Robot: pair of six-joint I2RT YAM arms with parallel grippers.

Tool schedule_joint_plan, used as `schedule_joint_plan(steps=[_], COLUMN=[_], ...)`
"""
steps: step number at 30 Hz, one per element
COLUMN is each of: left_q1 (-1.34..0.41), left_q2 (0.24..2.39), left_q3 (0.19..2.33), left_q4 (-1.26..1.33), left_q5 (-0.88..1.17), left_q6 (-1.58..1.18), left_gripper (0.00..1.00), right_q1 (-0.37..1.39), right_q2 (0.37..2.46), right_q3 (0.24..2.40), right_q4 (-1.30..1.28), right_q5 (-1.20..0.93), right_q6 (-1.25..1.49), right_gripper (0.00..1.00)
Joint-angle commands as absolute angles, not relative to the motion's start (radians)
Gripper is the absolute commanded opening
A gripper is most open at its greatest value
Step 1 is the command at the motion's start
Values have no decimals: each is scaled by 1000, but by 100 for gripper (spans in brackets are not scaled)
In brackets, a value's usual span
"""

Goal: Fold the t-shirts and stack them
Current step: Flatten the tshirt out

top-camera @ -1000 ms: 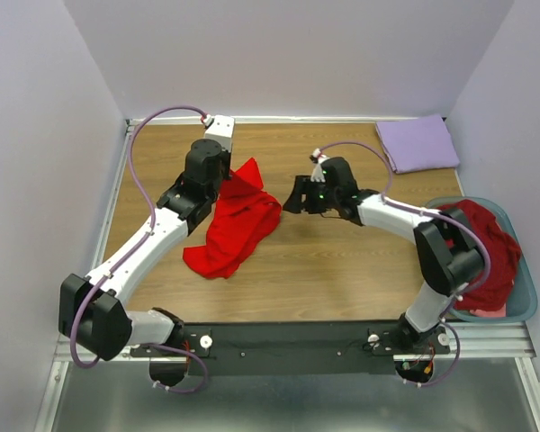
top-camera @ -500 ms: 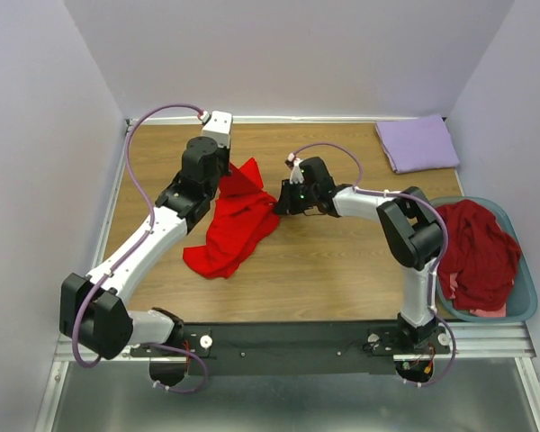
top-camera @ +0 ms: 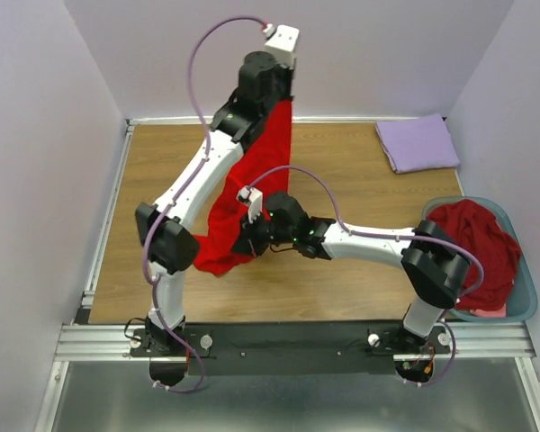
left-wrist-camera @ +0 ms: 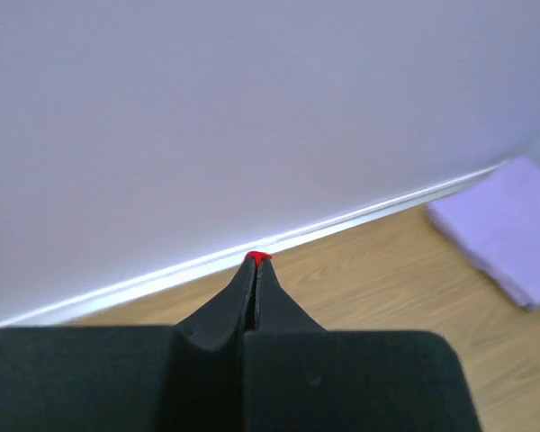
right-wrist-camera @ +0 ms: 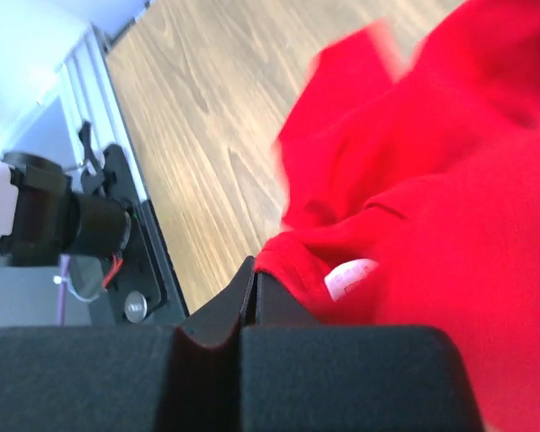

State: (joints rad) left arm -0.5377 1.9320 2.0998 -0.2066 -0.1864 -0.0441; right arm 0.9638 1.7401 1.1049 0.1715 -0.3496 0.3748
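Observation:
My left gripper (top-camera: 279, 97) is raised high near the back wall, shut on the top of a bright red t-shirt (top-camera: 252, 171) that hangs down to the table. Only a red sliver (left-wrist-camera: 256, 258) shows at the shut tips of the left gripper (left-wrist-camera: 255, 263). The right gripper (top-camera: 244, 244) is low at the shirt's lower part. In the right wrist view that gripper (right-wrist-camera: 255, 267) is shut on a hem of the red t-shirt (right-wrist-camera: 450, 180), beside a white label (right-wrist-camera: 351, 279). A folded lavender t-shirt (top-camera: 418, 142) lies at the back right, also in the left wrist view (left-wrist-camera: 508, 225).
A teal-blue basket (top-camera: 525, 306) at the right edge holds a heap of maroon t-shirts (top-camera: 472, 247). The wooden table (top-camera: 162, 171) is walled at the back and both sides. A black rail (top-camera: 288, 337) with the arm bases runs along the near edge.
The left arm has lifted the red t-shirt off the table, up toward the back wall. The right gripper has moved left and nearer to the shirt's lower part and closed from open.

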Motion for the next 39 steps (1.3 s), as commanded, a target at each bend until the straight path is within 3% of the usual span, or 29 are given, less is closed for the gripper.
schedule_joint_plan(steps=[1,3,4,5,6,7,10,15,19,23,26,32,36,38,39], left_q1=[-632,-672,-681,-689,-695,-695,-695,-693,-689,-689,-689,-654,-549,-516,-499], left_q2=[2046,2049,2043,2036,2010,1993,1912,1734,1539,1308,1195,960,920,945,986], left_q3=[2336,2336,2318,2292,2231,2199,2076,1821,1608,1242,1045,599,496,480,479], left_q4=[-351,-333,-324,-302,-290,-279,-233,-149,-155,-155,-152,-92,-16,23,52], left_q5=[-114,-114,-110,-109,-109,-110,-118,-222,-357,-413,-407,-425,-378,-338,-331], left_q6=[-25,-14,-9,-5,-5,-6,-18,-70,-173,-378,-503,-722,-752,-739,-732], left_gripper=[0,0,4,14,34,42,65,76,77,77,77,68,59,50,41], right_q1=[995,1003,1005,1006,1005,1005,1005,997,907,713,683,673,673,673,673], right_q2=[1735,1708,1692,1668,1617,1583,1456,1267,1145,1135,1202,1434,1549,1597,1612], right_q3=[1063,1042,1026,988,962,939,858,755,672,655,690,827,896,931,945], right_q4=[158,135,124,123,121,118,83,3,-44,-60,-61,-58,-58,-60,-60], right_q5=[-252,-241,-227,-210,-162,-134,-10,231,369,226,170,6,-77,-100,-110], right_q6=[336,330,331,333,331,333,337,342,376,388,362,308,301,295,291], right_gripper=[2,8,18,25,40,40,59,63,67,67,65,53,42,34,31])
